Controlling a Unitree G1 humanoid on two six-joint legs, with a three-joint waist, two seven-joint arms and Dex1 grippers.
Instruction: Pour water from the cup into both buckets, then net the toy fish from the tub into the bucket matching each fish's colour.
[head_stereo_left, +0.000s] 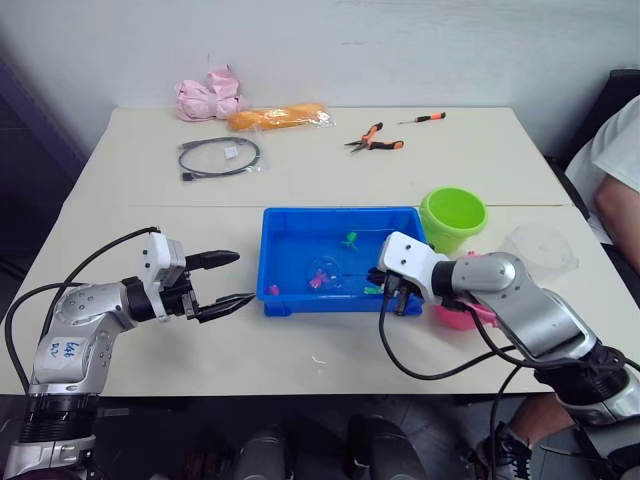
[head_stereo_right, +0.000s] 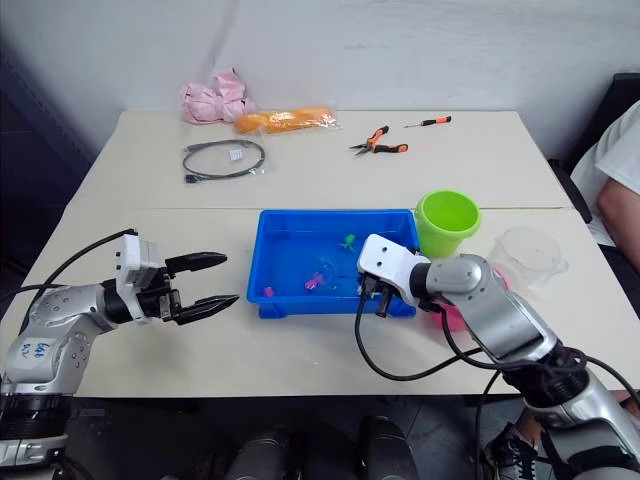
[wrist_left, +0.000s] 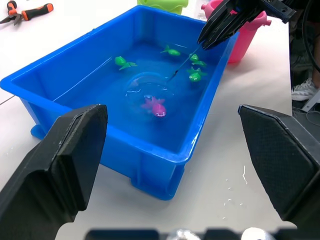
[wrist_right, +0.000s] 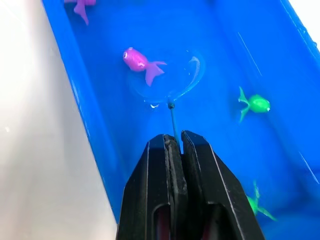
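The blue tub (head_stereo_left: 340, 211) holds water and several tiny toy fish, among them a pink fish (wrist_right: 139, 61) and a green fish (wrist_right: 255, 104). My right gripper (wrist_right: 175, 142) is shut on the thin handle of the net (wrist_right: 173, 117) at the tub's near right corner. The net's hoop lies in the water around the pink fish. My left gripper (head_stereo_left: 245, 278) is open, left of the tub and holding nothing. The green bucket (head_stereo_left: 452, 218) stands right of the tub. My right arm partly hides the pink bucket (wrist_left: 246, 39). The clear cup (head_stereo_left: 540, 248) is upright at the far right.
At the back of the table lie a coiled black cable (head_stereo_left: 218, 157), a pink cloth (head_stereo_left: 208, 97), an orange bag (head_stereo_left: 278, 118), pliers (head_stereo_left: 375, 138) and a screwdriver (head_stereo_left: 425, 118). A person (head_stereo_left: 620, 160) sits at the right edge.
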